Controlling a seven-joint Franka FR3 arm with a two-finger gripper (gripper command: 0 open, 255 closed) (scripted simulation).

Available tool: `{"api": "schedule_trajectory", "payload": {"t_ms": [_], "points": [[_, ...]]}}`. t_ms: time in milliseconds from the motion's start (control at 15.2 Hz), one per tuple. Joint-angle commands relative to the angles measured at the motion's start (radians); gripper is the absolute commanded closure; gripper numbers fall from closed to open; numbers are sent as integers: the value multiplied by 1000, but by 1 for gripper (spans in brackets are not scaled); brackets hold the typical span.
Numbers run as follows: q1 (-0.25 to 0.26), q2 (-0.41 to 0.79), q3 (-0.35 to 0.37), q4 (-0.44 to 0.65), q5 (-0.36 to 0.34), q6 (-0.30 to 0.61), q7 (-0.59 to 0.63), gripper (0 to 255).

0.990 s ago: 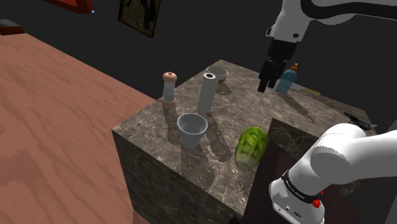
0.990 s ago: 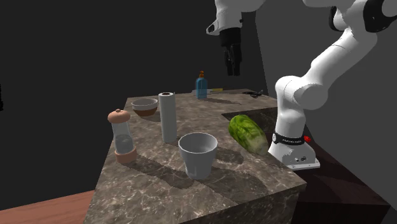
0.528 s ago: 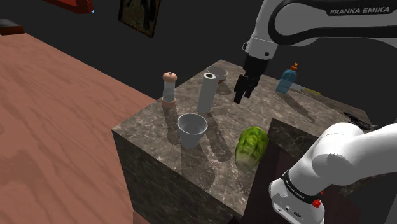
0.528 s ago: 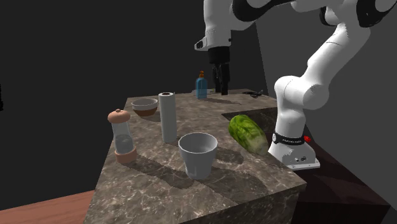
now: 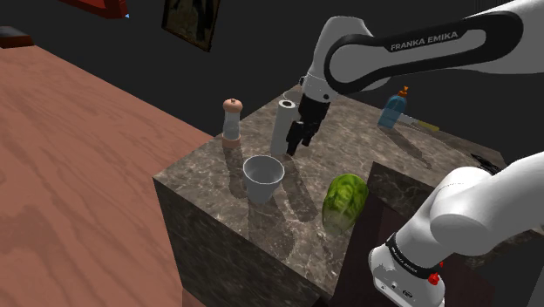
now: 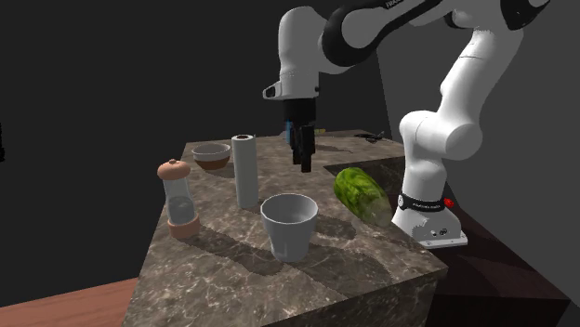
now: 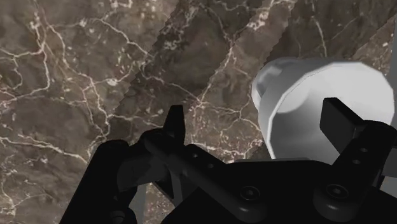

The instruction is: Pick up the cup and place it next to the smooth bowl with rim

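A pale grey cup stands upright near the front of the marble counter. My black gripper hangs open a little above the counter. It is just behind the cup and beside a tall white cylinder. Seen from the wrist, the gripper holds nothing, and the cup lies below one finger, off the middle of the gap. The brown bowl with a rim sits at the far corner, mostly hidden behind the arm in the shoulder view.
A pepper grinder stands near the counter's edge. A green lettuce lies beside the robot's stand. A blue bottle stands at the back. Wooden floor lies below.
The arm has swung from above the blue bottle down and toward the shoulder view's left, ending just behind the cup. The fingers stayed open. Nothing on the counter moved.
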Motion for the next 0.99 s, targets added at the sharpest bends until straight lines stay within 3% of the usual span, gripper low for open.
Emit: {"api": "schedule_trajectory", "payload": {"t_ms": [0, 198, 726, 924], "points": [[15, 65, 20, 8, 14, 78, -2, 0], [33, 168, 47, 35, 27, 181, -5, 0], [46, 252, 66, -1, 42, 307, -10, 0], [46, 252, 66, -1, 42, 307, -10, 0]]}}
